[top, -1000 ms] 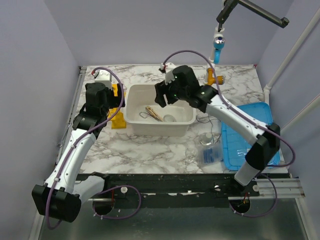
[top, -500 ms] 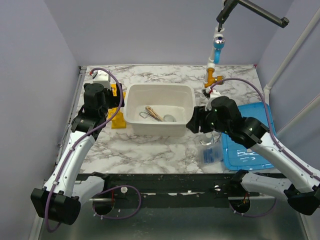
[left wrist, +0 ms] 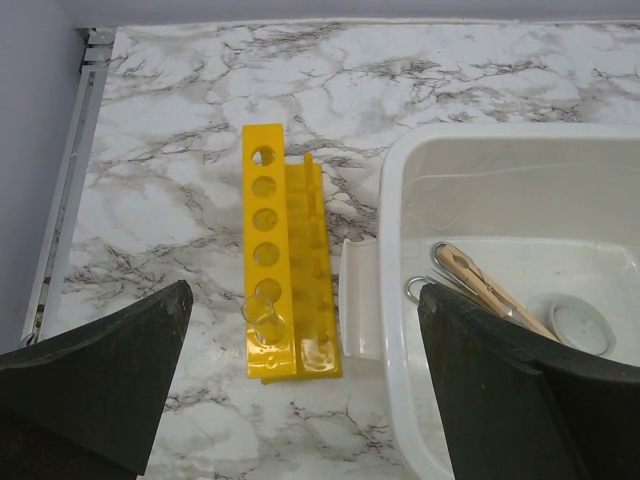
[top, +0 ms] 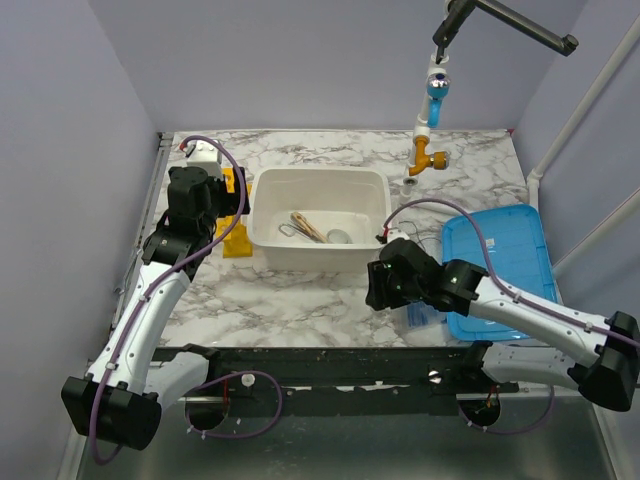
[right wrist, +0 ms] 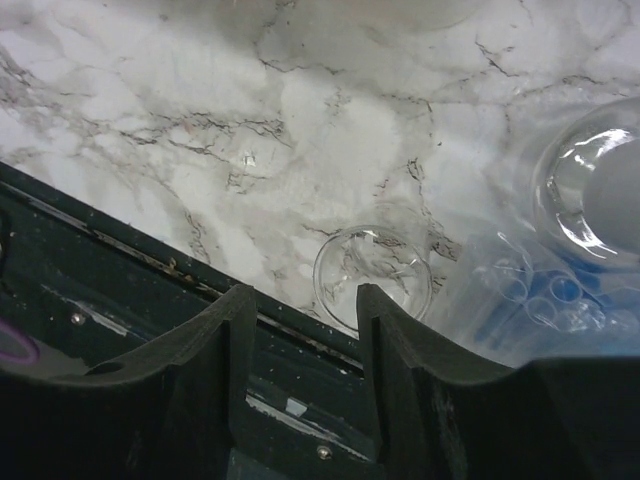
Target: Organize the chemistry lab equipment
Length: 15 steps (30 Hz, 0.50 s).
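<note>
Right wrist — glassware (right wrist: 372,275) before right gripper (right wrist: 305,298)

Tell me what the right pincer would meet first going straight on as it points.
Probably the small clear round glass dish on the white marble tabletop, just ahead of the right pincer's gap; depth is hard to judge.

A white plastic tub (top: 320,258) stands in the middle of the marble table (top: 300,300). To the right of it a blue flat tray (top: 510,250) lies. At the back edge an orange tap fitting (top: 428,157) stands.
</note>
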### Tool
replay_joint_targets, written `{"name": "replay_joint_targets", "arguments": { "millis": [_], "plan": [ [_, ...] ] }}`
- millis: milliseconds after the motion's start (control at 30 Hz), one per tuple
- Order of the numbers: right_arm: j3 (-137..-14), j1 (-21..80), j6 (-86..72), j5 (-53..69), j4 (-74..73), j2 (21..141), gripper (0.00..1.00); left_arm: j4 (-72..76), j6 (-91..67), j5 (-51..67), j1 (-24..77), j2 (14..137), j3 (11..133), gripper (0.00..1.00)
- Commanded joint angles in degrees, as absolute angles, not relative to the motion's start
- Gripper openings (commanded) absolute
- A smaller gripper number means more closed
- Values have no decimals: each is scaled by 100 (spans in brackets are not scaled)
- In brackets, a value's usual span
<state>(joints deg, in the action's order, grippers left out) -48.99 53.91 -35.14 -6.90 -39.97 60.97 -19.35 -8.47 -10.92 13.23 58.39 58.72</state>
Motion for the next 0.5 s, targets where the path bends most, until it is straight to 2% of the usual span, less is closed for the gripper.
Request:
{"name": "replay_joint_targets", "arguments": {
  "millis": [0, 300, 467],
  "plan": [
    [-4750, 5651, -3539, -1185, -3563, 6524, 50, -1875, -905, -997, 1302, 5818, 5854, 99],
    [-4548, 5866, -3572, -1467, -3469, 7172, 48, -1887, -914, -975, 1303, 5835, 5879, 99],
    [-4465, 5951, -3657, -1582, -3358, 7444, 43, -1898, -932, -967, 1308, 5843, 5888, 99]
  ]
}}
